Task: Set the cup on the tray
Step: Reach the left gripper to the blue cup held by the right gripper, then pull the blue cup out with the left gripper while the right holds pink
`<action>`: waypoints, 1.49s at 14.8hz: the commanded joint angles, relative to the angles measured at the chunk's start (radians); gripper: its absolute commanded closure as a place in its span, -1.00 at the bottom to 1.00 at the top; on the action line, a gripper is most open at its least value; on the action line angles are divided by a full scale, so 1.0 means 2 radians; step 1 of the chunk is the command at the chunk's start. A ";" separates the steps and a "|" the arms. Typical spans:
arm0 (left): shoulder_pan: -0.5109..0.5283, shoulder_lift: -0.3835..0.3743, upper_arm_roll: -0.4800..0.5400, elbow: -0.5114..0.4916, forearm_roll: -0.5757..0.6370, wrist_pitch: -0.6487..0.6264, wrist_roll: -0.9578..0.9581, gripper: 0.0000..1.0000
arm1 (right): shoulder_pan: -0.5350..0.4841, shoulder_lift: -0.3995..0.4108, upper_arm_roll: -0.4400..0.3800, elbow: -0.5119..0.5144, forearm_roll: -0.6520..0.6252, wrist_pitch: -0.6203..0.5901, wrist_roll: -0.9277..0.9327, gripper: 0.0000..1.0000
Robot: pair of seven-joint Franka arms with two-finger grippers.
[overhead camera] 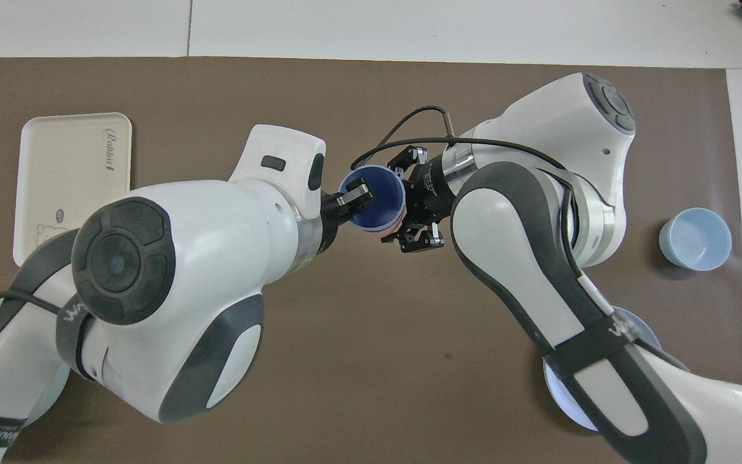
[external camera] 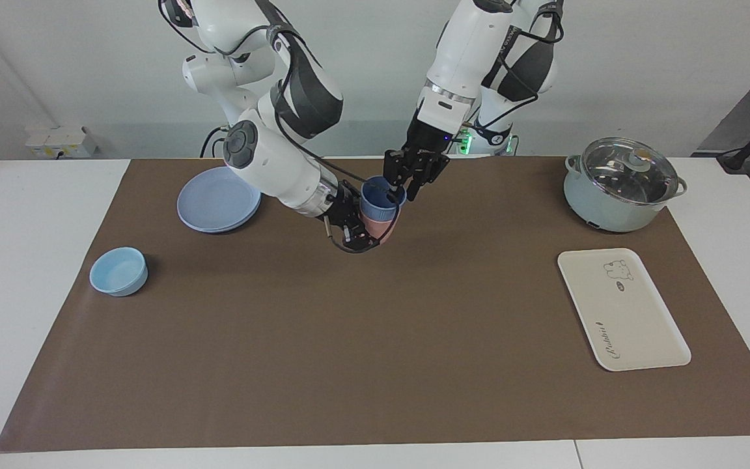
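Observation:
The periwinkle cup (external camera: 378,198) (overhead camera: 377,206) sits nested in a salmon-pink tumbler (external camera: 385,229), both held tilted above the mat near the robots' edge. My right gripper (external camera: 368,232) (overhead camera: 402,203) is shut on the pink tumbler from the side. My left gripper (external camera: 402,190) (overhead camera: 350,196) is at the cup's rim, open, one finger inside the cup and the other outside it. The cream tray (external camera: 622,312) (overhead camera: 68,167) lies flat and bare toward the left arm's end of the table.
A lidded pot (external camera: 622,185) stands nearer to the robots than the tray. A round blue plate (external camera: 217,198) and a light-blue bowl (external camera: 118,270) (overhead camera: 695,238) lie toward the right arm's end. The brown mat (external camera: 375,339) covers the table's middle.

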 commanded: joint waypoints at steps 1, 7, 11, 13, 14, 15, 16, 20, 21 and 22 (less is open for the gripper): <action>-0.014 -0.004 0.009 0.002 0.007 0.004 -0.015 1.00 | -0.002 -0.012 0.001 -0.013 0.012 0.008 0.003 1.00; -0.008 -0.004 0.009 0.079 0.005 -0.080 -0.034 1.00 | -0.004 -0.012 0.001 -0.012 0.012 0.007 0.003 1.00; -0.003 -0.010 0.017 0.129 0.001 -0.151 -0.032 1.00 | -0.007 -0.012 0.001 -0.011 0.012 0.007 0.002 1.00; 0.017 -0.017 0.018 0.129 0.005 -0.168 -0.025 1.00 | -0.009 -0.012 0.000 -0.010 0.012 0.008 0.000 1.00; 0.033 -0.017 0.017 0.128 0.006 -0.176 -0.017 1.00 | -0.009 -0.012 -0.001 -0.011 0.012 0.009 0.001 1.00; 0.048 -0.020 0.017 0.121 0.006 -0.180 0.009 1.00 | -0.009 -0.012 -0.003 -0.013 0.015 0.011 0.000 1.00; 0.070 -0.026 0.017 0.108 0.006 -0.180 0.039 1.00 | -0.019 -0.013 -0.004 -0.018 0.017 0.013 -0.002 1.00; 0.181 -0.061 0.017 0.002 0.002 -0.146 0.228 1.00 | -0.082 -0.013 -0.004 -0.088 0.071 0.053 -0.098 1.00; 0.213 -0.067 0.017 -0.031 0.002 -0.119 0.283 1.00 | -0.099 -0.012 -0.004 -0.111 0.079 0.068 -0.127 1.00; 0.239 -0.063 0.017 -0.045 0.002 -0.098 0.325 1.00 | -0.115 -0.009 -0.004 -0.124 0.088 0.073 -0.153 1.00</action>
